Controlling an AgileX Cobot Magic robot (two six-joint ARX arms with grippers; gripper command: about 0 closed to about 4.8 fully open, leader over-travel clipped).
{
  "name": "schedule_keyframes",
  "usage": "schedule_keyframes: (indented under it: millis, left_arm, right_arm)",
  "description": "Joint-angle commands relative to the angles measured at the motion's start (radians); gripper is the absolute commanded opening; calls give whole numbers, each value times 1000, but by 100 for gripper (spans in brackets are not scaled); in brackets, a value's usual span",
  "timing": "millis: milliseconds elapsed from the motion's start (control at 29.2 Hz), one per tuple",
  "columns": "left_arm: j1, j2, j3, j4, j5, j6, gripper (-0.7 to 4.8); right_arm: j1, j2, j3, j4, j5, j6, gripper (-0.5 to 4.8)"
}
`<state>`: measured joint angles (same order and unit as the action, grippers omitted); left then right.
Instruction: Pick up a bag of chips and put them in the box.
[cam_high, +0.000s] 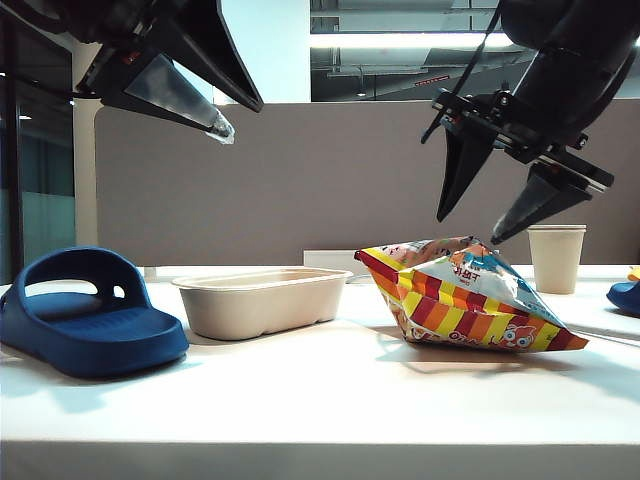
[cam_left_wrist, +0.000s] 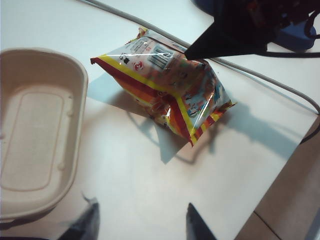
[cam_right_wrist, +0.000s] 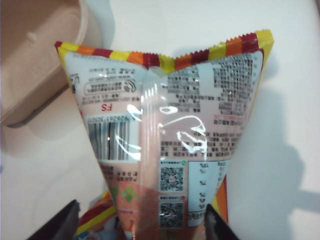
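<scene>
**Q:** Where is the bag of chips, and where are your fingers?

**A:** The bag of chips (cam_high: 468, 297) lies on the white table (cam_high: 320, 400), to the right of the box (cam_high: 262, 300) and apart from it. My right gripper (cam_high: 468, 228) hangs just over the bag's upper end, fingers part-way open with one on each side; I cannot tell whether they touch it. My left gripper (cam_high: 222, 128) hovers high above the box, fingers part-way open and holding nothing.

**Q:** How will the bag handle?

**A:** I judge it light, puffy with air, and glossy, so likely slippery. The chips inside are fragile; a hard squeeze could crush them. The crimped seam at its upper end, or the back fold, looks the safest place to pinch.

**Q:** What is in the containers?

**A:** The box is a shallow beige tray, empty. A paper cup (cam_high: 556, 258) stands behind the bag; its inside is hidden. A blue slipper (cam_high: 88, 315) lies left of the box.
</scene>
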<state>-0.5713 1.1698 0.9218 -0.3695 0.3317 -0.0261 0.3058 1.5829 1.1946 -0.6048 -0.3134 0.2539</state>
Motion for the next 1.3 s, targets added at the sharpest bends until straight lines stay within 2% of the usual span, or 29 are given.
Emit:
schedule_keyframes:
  millis: [34,69,548,857,1302]
  left_arm:
    - [0,-5,6,13,1,5,220]
    - [0,-5,6,13,1,5,220]
    - [0,-5,6,13,2,4,220]
    - [0,-5,6,12,2,4,220]
    - [0,-4,6,13,2,4,220]
  right_arm:
    - [2,-1,3,-5,8,-39,422]
    - [2,0,3,-5,7,-45,479]
    - [2,6,3,-5,22,-50,479]
    - [2,77,3,-10,-29,-61,479]
    - [2,136,3,-11,-20,-64,474]
